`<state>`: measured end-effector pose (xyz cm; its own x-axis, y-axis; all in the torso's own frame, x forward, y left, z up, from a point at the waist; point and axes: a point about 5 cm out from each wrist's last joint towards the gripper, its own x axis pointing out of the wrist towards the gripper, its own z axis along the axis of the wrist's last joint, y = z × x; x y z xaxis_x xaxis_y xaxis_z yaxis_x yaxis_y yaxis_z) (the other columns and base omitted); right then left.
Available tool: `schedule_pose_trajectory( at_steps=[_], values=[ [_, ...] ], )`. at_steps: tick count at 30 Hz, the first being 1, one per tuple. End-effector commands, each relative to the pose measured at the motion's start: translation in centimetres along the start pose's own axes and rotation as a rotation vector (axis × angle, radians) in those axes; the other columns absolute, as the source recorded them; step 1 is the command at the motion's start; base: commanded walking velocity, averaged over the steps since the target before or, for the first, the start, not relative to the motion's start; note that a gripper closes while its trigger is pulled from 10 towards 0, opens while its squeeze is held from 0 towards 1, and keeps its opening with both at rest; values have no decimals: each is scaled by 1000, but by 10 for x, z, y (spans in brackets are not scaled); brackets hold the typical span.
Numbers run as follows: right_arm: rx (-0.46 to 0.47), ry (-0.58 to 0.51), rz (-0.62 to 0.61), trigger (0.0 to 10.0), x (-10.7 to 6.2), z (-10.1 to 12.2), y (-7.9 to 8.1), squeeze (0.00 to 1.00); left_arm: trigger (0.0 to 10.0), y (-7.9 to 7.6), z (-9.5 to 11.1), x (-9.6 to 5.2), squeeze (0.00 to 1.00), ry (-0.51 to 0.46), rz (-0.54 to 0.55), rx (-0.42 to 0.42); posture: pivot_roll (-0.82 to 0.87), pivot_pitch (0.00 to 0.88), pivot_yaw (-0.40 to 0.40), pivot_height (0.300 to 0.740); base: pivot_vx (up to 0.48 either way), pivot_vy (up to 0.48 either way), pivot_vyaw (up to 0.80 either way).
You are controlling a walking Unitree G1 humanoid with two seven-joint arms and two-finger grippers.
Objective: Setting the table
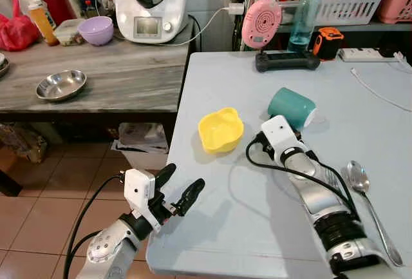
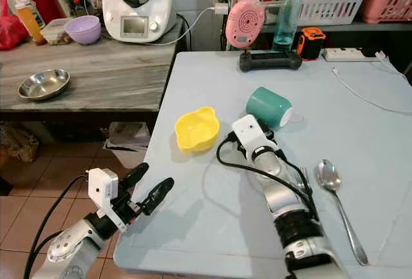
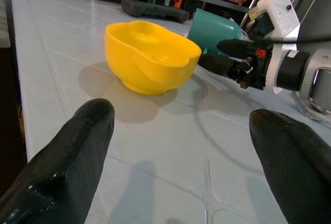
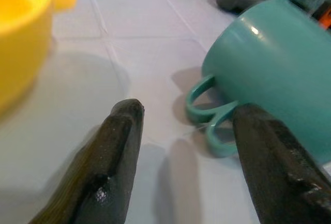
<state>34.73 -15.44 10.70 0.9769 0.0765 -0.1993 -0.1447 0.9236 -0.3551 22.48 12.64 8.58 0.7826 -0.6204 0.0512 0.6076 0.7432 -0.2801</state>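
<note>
Right wrist view showed the right end effector (image 4: 178, 131) spread wide and holding nothing, its two black fingers (image 4: 111, 157) flanking the handle of a teal mug (image 4: 269, 74) that lay tipped on its side on the pale blue surface (image 1: 257, 221). The mug looked rigid, glazed and probably slick and breakable; the looped handle or the rim wall seemed the surest place to take hold, since the round body could roll. Just beside it sat a yellow scalloped bowl (image 1: 221, 129), likely light plastic, best pinched at its rim. The left end effector (image 1: 181, 189) hovered at the surface's near left edge, also parted and empty. A metal spoon (image 1: 364, 192) rested beside the right forearm. Counted: one mug, one yellow bowl, one spoon. A steel bowl (image 1: 60, 84) and a purple bowl (image 1: 96, 29) stood apart on the wooden counter (image 1: 129, 73).
</note>
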Motion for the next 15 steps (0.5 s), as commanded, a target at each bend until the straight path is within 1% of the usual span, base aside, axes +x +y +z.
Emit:
schedule_pose_trajectory(
  at_steps=[1, 2, 3, 5, 6, 8, 10, 11, 15],
  values=[
    [130, -7, -30, 10000, -4, 0, -4, 0, 10000, 0, 4, -1, 0, 7, 6, 24, -130, 35, 69, 740, 0, 0, 0],
    [147, -10, -36, 10000, -5, 0, -4, 0, 10000, 0, 4, -1, 0, 7, 6, 25, -130, 35, 69, 740, 0, 0, 0],
    [195, -24, -26, 10000, -8, 1, -2, 0, 10000, 0, 5, 0, 0, 8, 5, 27, -129, 36, 71, 740, 0, 0, 0],
    [242, -28, -27, 10000, -10, 0, 0, 0, 10000, 0, 6, 0, 0, 9, 3, 28, -129, 38, 73, 740, 0, 0, 0],
    [308, -32, -19, 10000, -12, -1, 1, 0, 10000, -1, 6, -1, 0, 14, 1, 29, -127, 40, 74, 740, 0, 0, 0],
    [321, -34, -23, 10000, -13, -1, 1, 0, 10000, -1, 6, -1, 0, 14, 1, 28, -127, 41, 76, 740, 0, 0, 0],
    [403, -40, -44, 10000, -16, -2, -2, 0, 10000, -2, 6, -2, 0, 19, 1, 27, -126, 43, 77, 740, 0, 0, 0],
    [403, -40, -44, 10000, -16, -2, -2, 0, 10000, -2, 6, -2, 0, 19, 1, 27, -126, 43, 77, 740, 0, 0, 0],
    [469, -58, -75, 10000, -18, 0, -7, 0, 10000, -3, 6, -3, 0, 22, 1, 27, -127, 44, 80, 740, 0, 0, 0]
  ],
)
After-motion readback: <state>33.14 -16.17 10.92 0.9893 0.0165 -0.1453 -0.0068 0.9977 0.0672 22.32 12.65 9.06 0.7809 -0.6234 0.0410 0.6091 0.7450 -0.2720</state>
